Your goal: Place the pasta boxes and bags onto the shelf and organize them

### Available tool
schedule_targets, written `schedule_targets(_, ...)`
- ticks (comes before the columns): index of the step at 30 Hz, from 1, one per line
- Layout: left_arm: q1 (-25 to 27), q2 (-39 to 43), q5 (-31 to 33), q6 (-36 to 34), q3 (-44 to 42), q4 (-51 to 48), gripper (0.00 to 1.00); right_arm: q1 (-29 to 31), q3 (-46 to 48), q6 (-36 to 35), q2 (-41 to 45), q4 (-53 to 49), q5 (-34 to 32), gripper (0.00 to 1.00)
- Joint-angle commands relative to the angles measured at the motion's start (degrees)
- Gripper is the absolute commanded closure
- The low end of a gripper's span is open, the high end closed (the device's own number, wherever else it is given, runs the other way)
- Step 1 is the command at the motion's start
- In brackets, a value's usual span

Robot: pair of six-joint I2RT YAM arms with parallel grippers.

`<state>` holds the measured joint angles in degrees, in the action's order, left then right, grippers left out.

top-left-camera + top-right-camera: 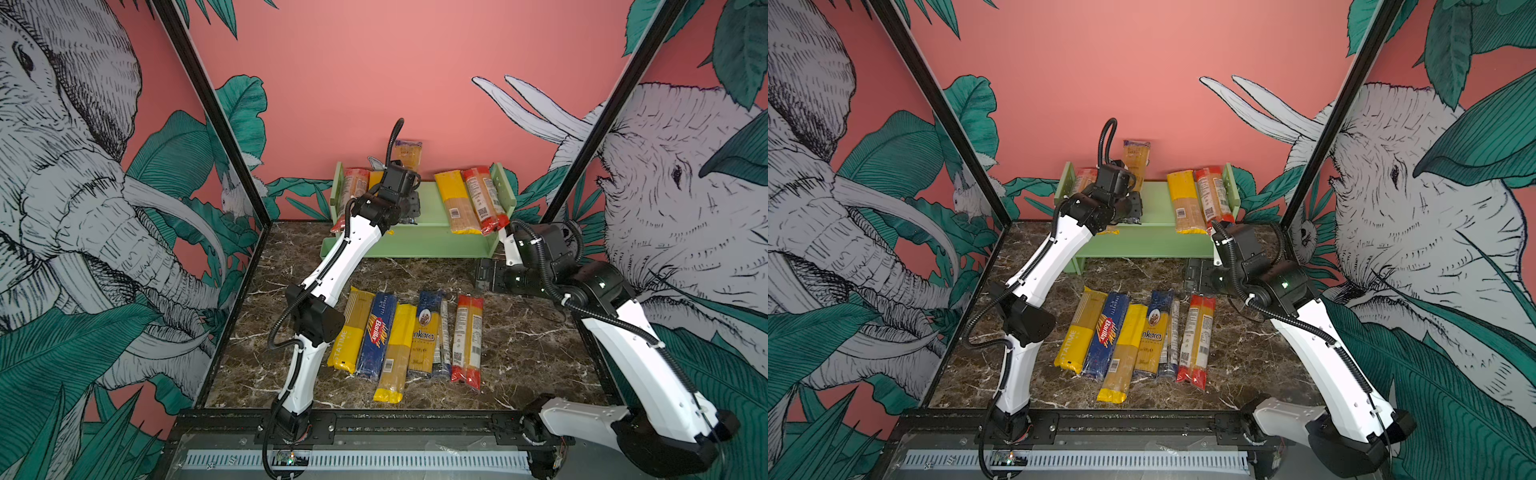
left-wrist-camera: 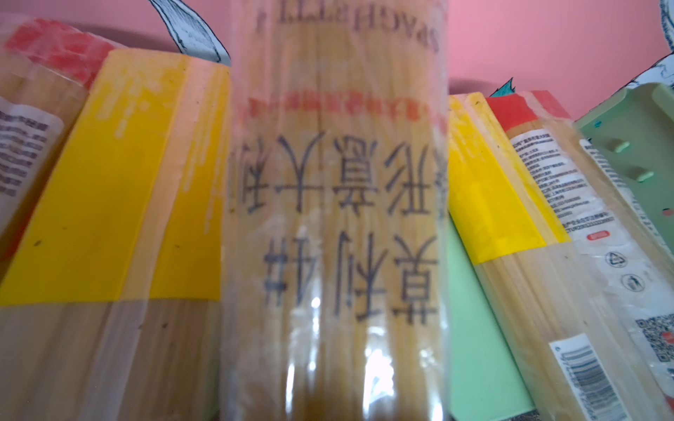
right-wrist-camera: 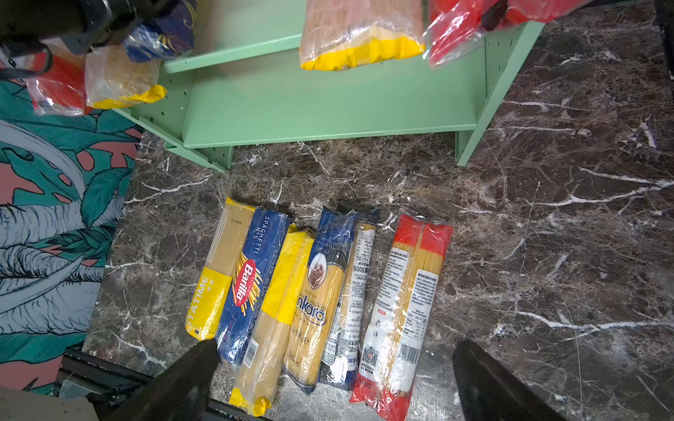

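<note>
The shelf (image 1: 415, 245) was a pale green two-tier rack with peg-holed side panels, standing at the back of the marble counter (image 1: 519, 353) against the pink wall. At the right of its top board lay a yellow-half packet (image 1: 455, 199), touching a red-ended packet (image 1: 484, 199). At the left lay another red-ended bag (image 1: 353, 187), partly hidden by the left arm.

The left hand (image 1: 409, 208) was clamped on the near end of a clear spaghetti packet (image 1: 409, 156). It held that packet tilted up over the middle of the top board, the far end rising toward the wall. A row of six packets (image 1: 426, 332) lay side by side on the counter in front of the shelf.

The right hand (image 1: 488, 274) hung beside the shelf's right foot, holding nothing. Its wrist view showed its dark fingers (image 3: 189, 379) spread wide.

Both top views gave only the held packet's blue-printed far end. The left wrist view showed its face (image 2: 335, 218), with an upside-down "SPAGHETTI", a red line and dark Chinese characters. The right wrist view showed the shelved packets' near ends overhanging the top board's front edge.
</note>
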<state>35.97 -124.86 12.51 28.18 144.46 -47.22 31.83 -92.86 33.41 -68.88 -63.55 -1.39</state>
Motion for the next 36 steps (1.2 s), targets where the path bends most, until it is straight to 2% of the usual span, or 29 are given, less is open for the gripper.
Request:
schedule_targets(1,0.06,3.13,1.43,1.17,3.89,7.68,1.0,-1.43,0.49,-1.19,-0.57,1.58,2.28,0.01)
schedule_targets(4,-0.1,3.04,2.07,1.15,3.86,7.09,1.0,-2.38,0.25,-1.41,-1.49,2.04,3.61,0.01)
schedule_targets(12,-0.37,3.47,1.91,2.13,2.52,6.34,0.65,-4.03,0.56,-1.56,-2.29,2.64,5.51,0.01)
schedule_targets(16,-0.46,3.96,1.29,2.51,1.31,6.36,0.58,-4.4,1.58,-1.34,-1.62,2.77,5.71,0.01)
schedule_targets(26,-0.46,5.5,0.24,3.72,-2.03,6.0,0.51,-4.86,4.84,0.19,1.45,2.99,5.58,0.01)
schedule_targets(36,-0.68,5.83,1.77,2.76,-2.97,6.69,0.44,-5.01,7.24,1.54,4.13,2.86,5.55,0.01)
